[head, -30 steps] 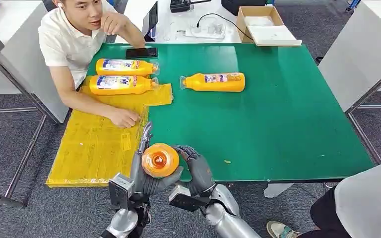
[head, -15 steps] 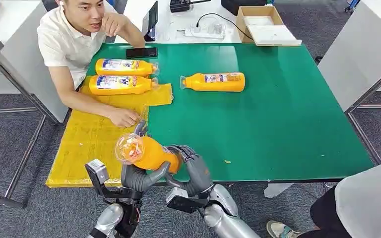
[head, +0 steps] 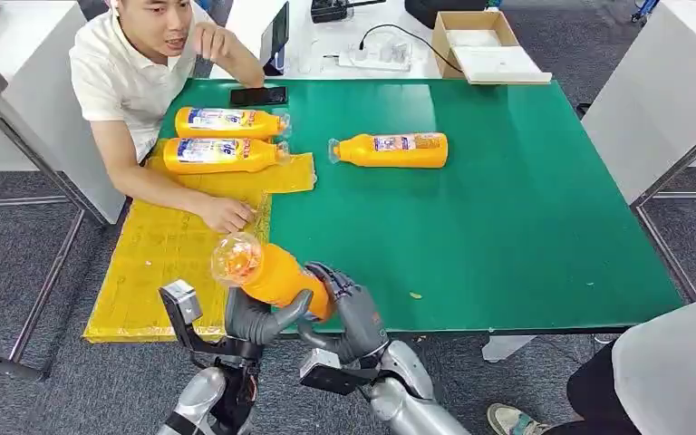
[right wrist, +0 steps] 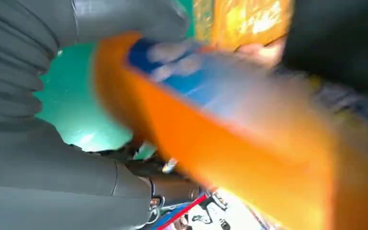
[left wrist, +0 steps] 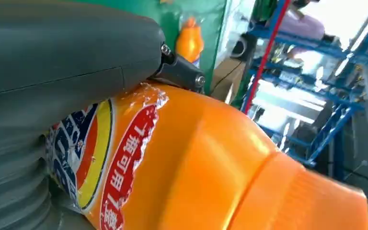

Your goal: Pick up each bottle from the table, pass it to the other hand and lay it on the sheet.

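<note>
green table [head: 526,208] fills the head view, yellow sheet [head: 172,263] draped over its left side, a person [head: 131,77] seated at the far left with a hand resting on the sheet. two bottles [head: 227,138] lie side by side at the sheet's far end; a third [head: 391,149] lies on bare green, well apart to the right, not yet done. a phone [head: 257,95] sits at the far edge. the held bottle [head: 267,272] is in the air over the near table edge, tilted, clear cap end toward the sheet. left hand [head: 258,319] grips it from below, thumb wrapped across the body, label plain in the left wrist view. right hand [head: 349,308] has fingers curled at the base end; cannot tell if it clasps or merely touches, right wrist view is blurred. judgement: this is the handover, mid-way. to do it well, the left grip should be firm around the body before the right lets go, then the right should draw off sideways without dragging the base. lay it flat, parallel to the two, well clear of the person's hand.
</note>
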